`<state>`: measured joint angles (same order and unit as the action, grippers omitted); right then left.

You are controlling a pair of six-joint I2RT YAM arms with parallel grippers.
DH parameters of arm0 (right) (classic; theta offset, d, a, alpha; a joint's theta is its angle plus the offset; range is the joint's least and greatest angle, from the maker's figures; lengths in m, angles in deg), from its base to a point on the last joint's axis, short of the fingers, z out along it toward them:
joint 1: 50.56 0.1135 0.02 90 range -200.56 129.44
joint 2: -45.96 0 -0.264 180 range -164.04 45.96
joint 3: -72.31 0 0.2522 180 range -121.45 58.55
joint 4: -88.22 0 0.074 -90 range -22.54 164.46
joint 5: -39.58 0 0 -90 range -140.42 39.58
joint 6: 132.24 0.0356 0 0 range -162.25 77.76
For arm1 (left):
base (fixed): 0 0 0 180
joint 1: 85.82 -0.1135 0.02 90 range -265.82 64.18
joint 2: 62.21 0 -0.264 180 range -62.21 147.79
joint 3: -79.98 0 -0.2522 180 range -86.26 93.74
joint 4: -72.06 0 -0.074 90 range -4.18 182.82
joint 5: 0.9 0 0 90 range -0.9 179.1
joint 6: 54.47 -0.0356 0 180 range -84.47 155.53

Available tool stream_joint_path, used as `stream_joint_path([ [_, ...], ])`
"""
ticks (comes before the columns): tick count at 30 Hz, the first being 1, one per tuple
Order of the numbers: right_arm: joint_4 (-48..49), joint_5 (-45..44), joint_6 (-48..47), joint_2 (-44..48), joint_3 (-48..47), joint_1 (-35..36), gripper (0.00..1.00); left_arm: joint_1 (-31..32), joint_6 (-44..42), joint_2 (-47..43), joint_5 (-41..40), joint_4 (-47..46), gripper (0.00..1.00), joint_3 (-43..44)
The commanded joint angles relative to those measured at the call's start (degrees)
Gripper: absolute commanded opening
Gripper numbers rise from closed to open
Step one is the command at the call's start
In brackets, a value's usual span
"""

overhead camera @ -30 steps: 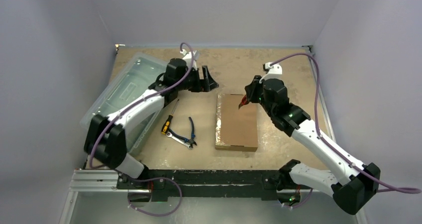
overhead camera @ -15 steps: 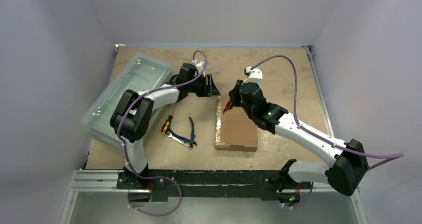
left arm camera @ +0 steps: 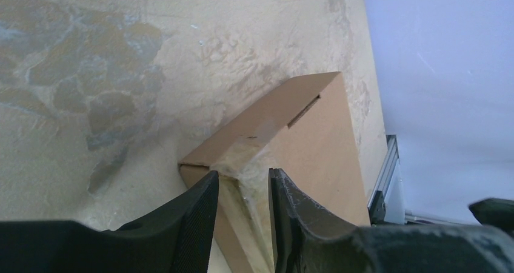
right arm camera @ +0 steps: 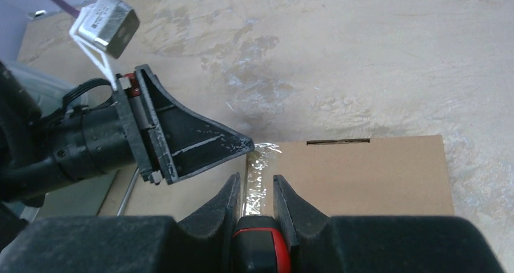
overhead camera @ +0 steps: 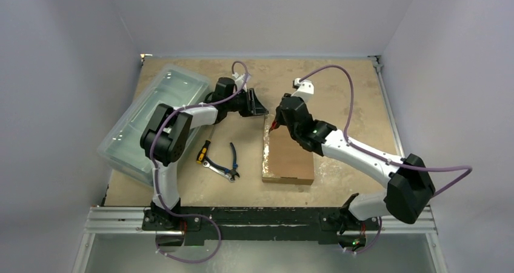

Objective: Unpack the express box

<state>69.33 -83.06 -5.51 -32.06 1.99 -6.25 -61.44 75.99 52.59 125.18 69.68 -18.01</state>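
The express box [overhead camera: 290,155] is a flat brown cardboard box lying closed on the table, with clear tape [right arm camera: 264,154] along its left edge. My left gripper [overhead camera: 260,110] is at the box's far-left corner [left arm camera: 200,161]. Its jaws stand a narrow gap apart astride the taped edge, one finger [left arm camera: 197,215] beside the side wall and the other over the top. My right gripper [overhead camera: 276,126] hovers just above that same corner, shut on a red-and-black tool handle [right arm camera: 257,249]. The tool's tip is hidden. In the right wrist view the left gripper [right arm camera: 245,144] touches the corner.
A large translucent plastic bin [overhead camera: 151,118] lies at the left. A yellow-and-black screwdriver [overhead camera: 205,144] and blue-handled pliers [overhead camera: 232,158] lie on the table between the bin and the box. Walls close in the back and sides.
The left gripper's jaws have narrowed at the box's far-left corner and its arm has folded in. The right gripper has moved left along the far edge to that corner.
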Motion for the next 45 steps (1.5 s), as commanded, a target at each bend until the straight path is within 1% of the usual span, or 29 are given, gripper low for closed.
stream_joint_path([
  [1, 2.7, -5.9, 4.9, -1.2, -4.0, 0.3, 0.00, -0.1, 1.6, -0.3, 2.8, -4.7, 0.35, 0.1],
  [5, 2.9, -6.6, 6.8, -2.6, -4.8, 0.3, 0.00, -0.1, 0.9, -0.1, 1.9, -3.4, 0.33, 0.3],
  [8, 3.3, -7.3, 7.5, -3.8, -5.5, 0.3, 0.00, -0.1, 0.7, -0.1, 0.5, -2.7, 0.28, 0.0],
  [17, 1.6, -8.9, 7.8, -6.8, -7.8, 0.3, 0.00, 0.0, 1.1, 0.8, -1.2, -2.2, 0.24, -0.7],
  [25, 2.0, -9.1, 6.8, -7.3, -7.3, 0.3, 0.00, 0.0, 1.8, 0.2, -2.6, -3.1, 0.24, -1.9],
  [34, 4.9, -7.6, 6.1, -7.1, -6.4, 0.3, 0.00, 0.0, 3.5, 0.7, -2.5, -5.3, 0.25, -3.1],
  [45, 4.3, -7.9, 5.9, -8.8, -6.5, 0.3, 0.00, 0.0, 3.4, 0.4, -2.8, -5.2, 0.24, -3.2],
])
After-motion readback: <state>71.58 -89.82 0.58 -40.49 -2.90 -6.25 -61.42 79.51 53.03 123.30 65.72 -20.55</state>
